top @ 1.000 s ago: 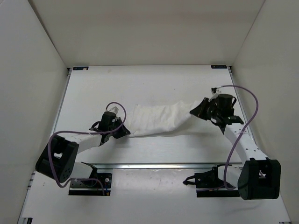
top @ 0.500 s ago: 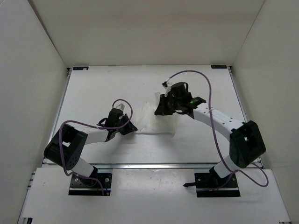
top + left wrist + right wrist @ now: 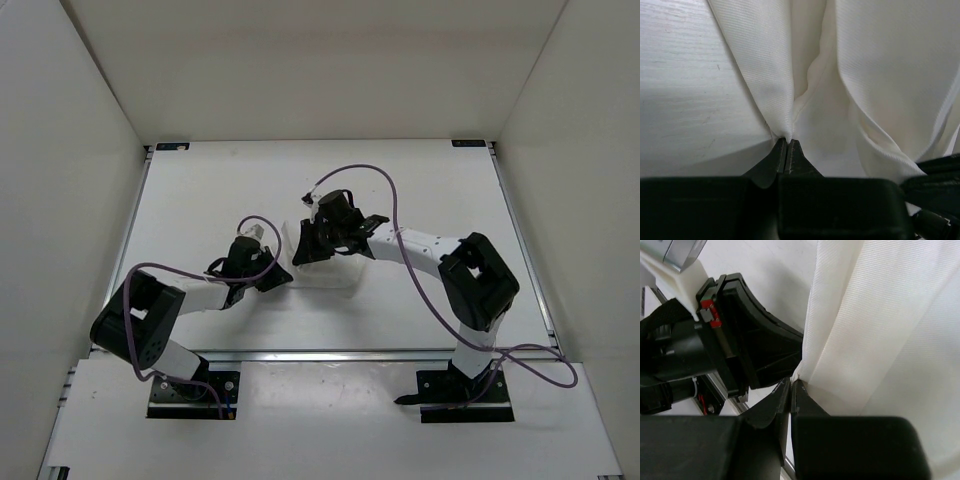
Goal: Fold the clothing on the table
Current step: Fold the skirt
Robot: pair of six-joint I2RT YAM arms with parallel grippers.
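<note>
Two claws, both mine, both clenched on cloth.

Left gripper: jaws pressed tight on a pinch of the clothing's edge, low over the table.

Right gripper: jaws likewise clamped on a fold of the same white fabric. It sits just beside the left one, whose black body fills half the right wrist view.

The clothing lies as a short, doubled heap near the middle of the table, just right of my left claw and under my right wrist.

Step in hand, by my reading: the first fold, end to end. The end held on the right is stacked over the end held on the left.

Next move calls for:
- lowering the right claw until its edge rests on the layer beneath
- checking that the two edges line up; I cannot tell this from here
- releasing the right claw first and lifting straight up, so that the thin cloth is not dragged
- then freeing the left claw.
</note>
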